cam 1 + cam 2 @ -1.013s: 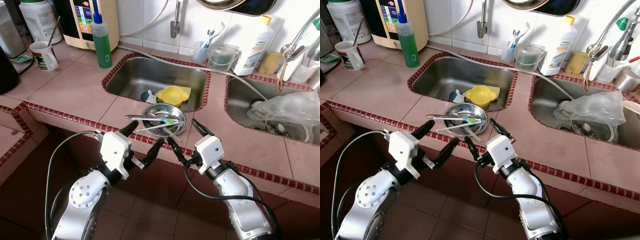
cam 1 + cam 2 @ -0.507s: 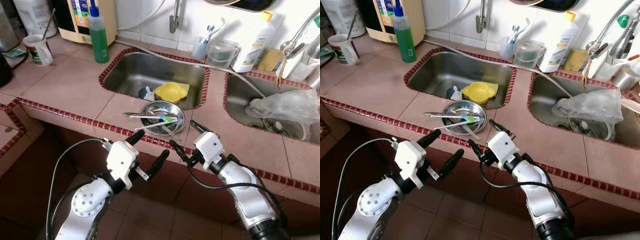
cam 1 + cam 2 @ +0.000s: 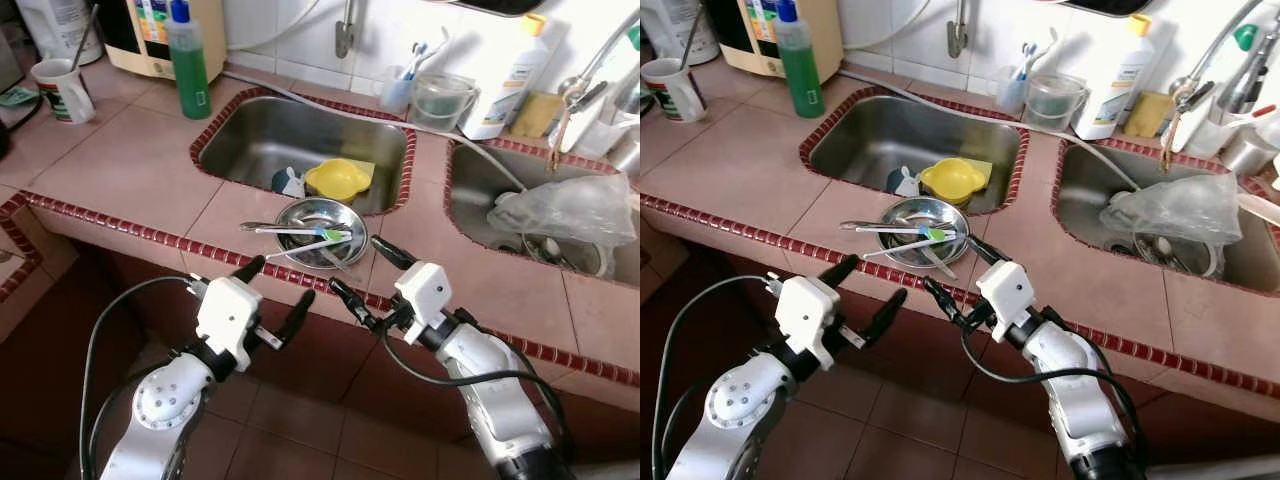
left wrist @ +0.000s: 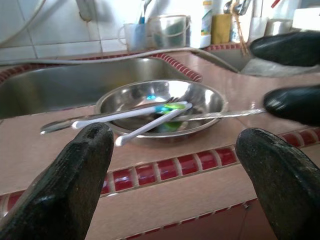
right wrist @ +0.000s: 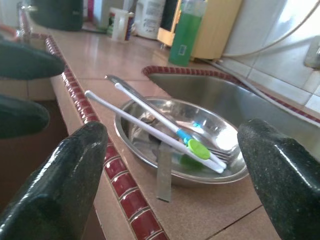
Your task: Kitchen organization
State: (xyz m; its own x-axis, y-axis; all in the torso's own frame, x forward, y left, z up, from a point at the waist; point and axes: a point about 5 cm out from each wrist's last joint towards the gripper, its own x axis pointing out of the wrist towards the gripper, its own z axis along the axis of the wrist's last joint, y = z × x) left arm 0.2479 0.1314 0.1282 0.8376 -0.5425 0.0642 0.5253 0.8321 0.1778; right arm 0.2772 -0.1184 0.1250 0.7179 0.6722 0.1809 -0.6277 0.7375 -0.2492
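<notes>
Hovering short of the counter edge, left gripper (image 3: pixel 274 284) and right gripper (image 3: pixel 362 270) both gape empty; steel bowl (image 3: pixel 320 232) of utensils (image 3: pixel 300 232) untouched, sorting apparently not begun.

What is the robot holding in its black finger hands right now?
Nothing. The left gripper and right gripper are both open, just short of the round steel bowl of utensils on the counter edge.

Open approach: bare counter (image 3: pixel 130 175) left of steel bowl (image 3: pixel 322 232).
Obstruction: utensils (image 3: pixel 295 230) lying across the bowl's rim.
</notes>
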